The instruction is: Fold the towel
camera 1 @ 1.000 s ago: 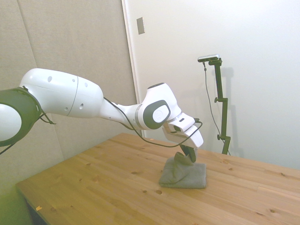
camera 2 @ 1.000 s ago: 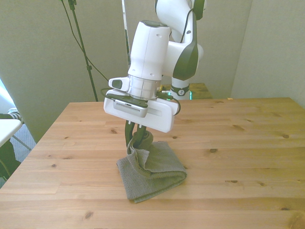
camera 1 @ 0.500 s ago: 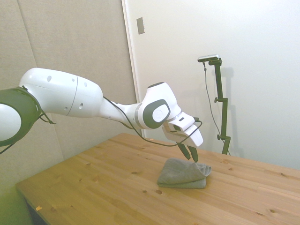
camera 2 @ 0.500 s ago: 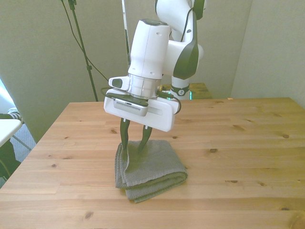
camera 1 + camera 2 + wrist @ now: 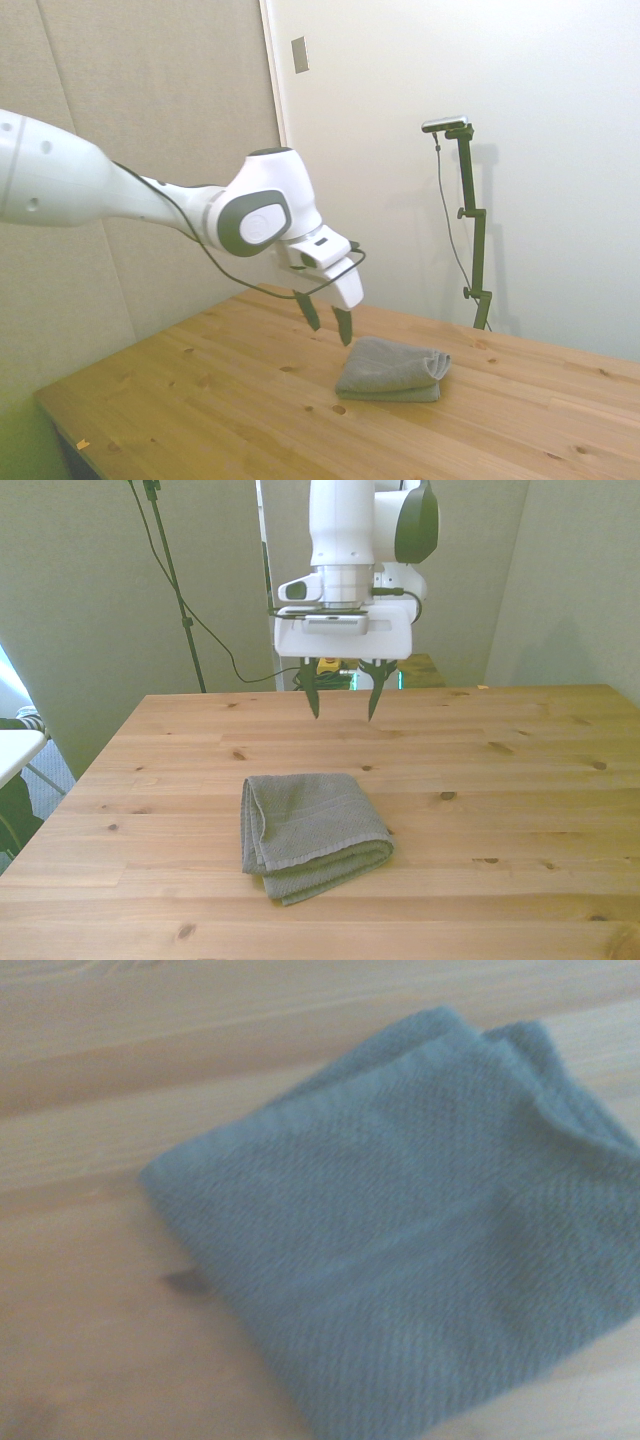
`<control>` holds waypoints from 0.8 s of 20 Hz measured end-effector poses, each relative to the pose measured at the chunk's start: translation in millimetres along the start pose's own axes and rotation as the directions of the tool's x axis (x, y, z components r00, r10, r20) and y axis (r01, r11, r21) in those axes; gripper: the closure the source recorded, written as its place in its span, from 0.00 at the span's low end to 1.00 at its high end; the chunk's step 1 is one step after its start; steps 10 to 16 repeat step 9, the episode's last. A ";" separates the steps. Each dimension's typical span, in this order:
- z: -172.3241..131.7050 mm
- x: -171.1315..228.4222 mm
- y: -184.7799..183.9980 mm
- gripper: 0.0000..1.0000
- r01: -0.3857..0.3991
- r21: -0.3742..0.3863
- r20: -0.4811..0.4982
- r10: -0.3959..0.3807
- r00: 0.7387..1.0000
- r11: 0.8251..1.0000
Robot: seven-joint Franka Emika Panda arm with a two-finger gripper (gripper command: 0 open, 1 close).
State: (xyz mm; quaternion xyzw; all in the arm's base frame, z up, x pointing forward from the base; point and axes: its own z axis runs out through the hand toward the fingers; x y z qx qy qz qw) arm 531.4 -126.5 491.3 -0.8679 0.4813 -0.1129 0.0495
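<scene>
The towel [image 5: 312,830] lies folded on the desk [image 5: 520,780] — layered edges showing. The end effector [image 5: 343,697] hangs at its 12 o'clock in the front view, fingers spread, empty.

Soft even light; blurred wrist view

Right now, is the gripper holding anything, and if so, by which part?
Nothing is held. The gripper hangs open above the table, clear of the folded towel lying flat on it.

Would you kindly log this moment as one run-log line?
gripper: open, empty, raised clear | towel: folded, flat on table | contact: none
</scene>
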 end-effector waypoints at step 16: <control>-27.1 -200.0 41.6 0.00 0.208 0.078 0.025 -0.211 0.977 0.975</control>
